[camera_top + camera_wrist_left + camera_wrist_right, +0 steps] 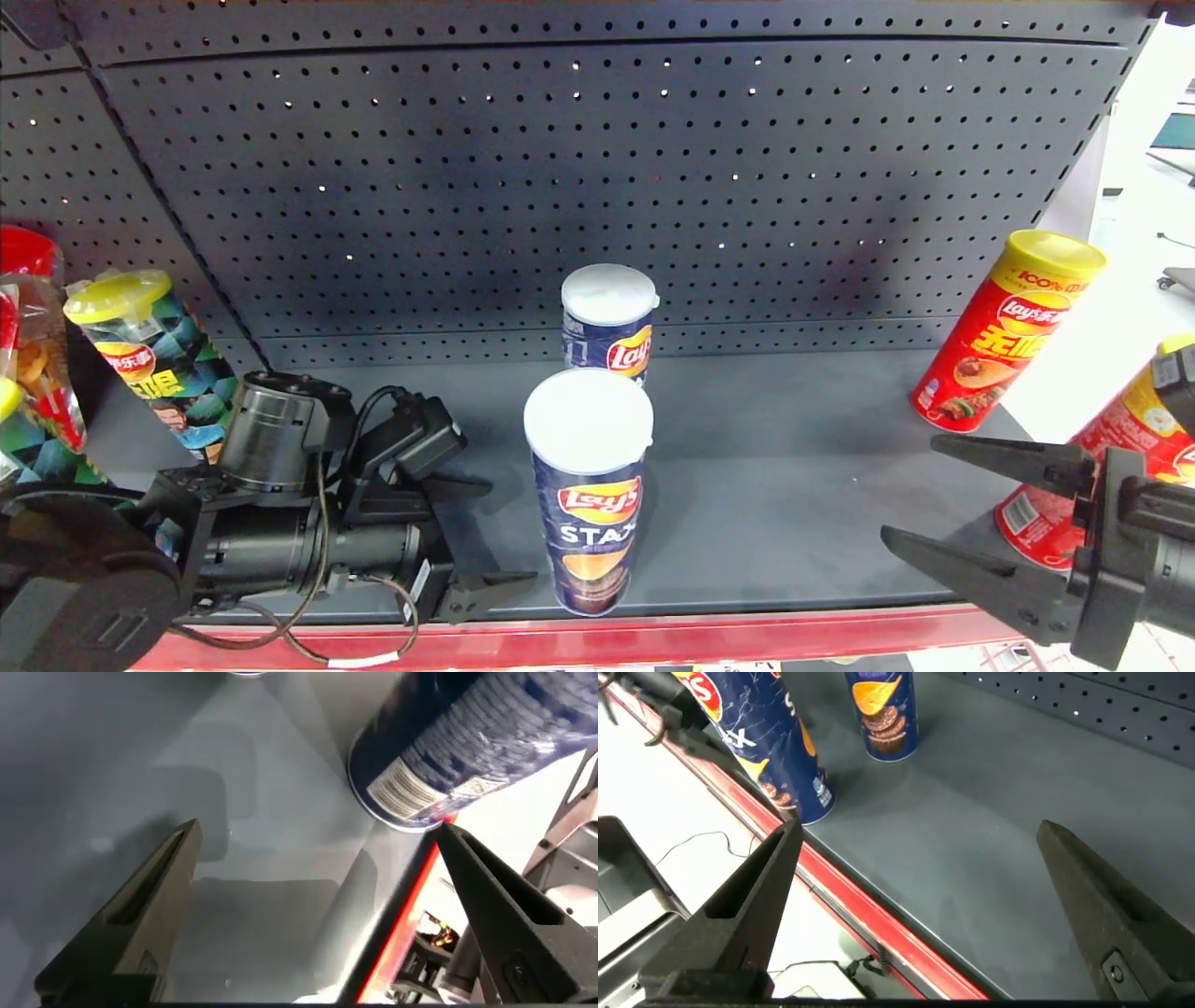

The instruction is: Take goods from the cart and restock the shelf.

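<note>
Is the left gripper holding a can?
No. The left gripper is open, and the front blue can stands free on the shelf beside it.

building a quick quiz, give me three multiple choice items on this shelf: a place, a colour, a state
1. Where does the front blue can stand on the shelf? A) at the front edge, ahead of the rear blue can B) against the back panel C) lying flat
2. What colour are the blue cans' lids? A) yellow B) white C) red
3. How is the right gripper? A) shut on a bottle B) open, holding nothing C) shut, empty
Answers: 1 A, it stands by the red edge strip; 2 B, both tops are white; 3 B, its jaws stand apart, empty.
</note>
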You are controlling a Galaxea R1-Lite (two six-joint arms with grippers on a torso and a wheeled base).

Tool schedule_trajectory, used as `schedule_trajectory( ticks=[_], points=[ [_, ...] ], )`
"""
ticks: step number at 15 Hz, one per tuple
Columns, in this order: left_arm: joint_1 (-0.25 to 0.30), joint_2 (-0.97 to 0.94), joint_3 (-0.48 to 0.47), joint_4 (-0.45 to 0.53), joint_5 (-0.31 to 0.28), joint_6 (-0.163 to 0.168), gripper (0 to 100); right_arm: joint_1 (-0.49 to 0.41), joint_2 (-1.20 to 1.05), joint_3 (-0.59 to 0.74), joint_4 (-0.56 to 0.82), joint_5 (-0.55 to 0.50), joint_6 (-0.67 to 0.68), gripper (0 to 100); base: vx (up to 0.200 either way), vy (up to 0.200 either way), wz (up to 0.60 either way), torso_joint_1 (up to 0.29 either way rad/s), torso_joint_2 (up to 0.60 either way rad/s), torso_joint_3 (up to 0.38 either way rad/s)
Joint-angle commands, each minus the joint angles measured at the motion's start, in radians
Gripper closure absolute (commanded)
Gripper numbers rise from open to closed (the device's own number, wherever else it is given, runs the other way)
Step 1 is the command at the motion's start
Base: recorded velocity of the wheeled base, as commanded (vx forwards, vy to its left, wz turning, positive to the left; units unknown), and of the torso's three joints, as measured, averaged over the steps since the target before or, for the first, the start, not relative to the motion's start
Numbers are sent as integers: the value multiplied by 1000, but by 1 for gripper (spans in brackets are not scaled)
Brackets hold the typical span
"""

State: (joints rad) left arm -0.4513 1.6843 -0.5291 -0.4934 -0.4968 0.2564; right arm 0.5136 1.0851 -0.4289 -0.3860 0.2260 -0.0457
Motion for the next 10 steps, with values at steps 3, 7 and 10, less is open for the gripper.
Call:
schedule_trajectory(
  ticks=[3,7,10],
  points=[
    [-1,45,-46,1,0,0,0,-1,-4,-1,-2,0,0,0,0,0,0,0,0,0],
    [-1,74,-78,-1,0,0,0,-3,-42,32,1,-4,0,0,0,0,0,0,0,0],
    [-1,92,-101,-1,0,0,0,-10,-57,45,1,-2,0,0,0,0,0,0,0,0]
  ],
)
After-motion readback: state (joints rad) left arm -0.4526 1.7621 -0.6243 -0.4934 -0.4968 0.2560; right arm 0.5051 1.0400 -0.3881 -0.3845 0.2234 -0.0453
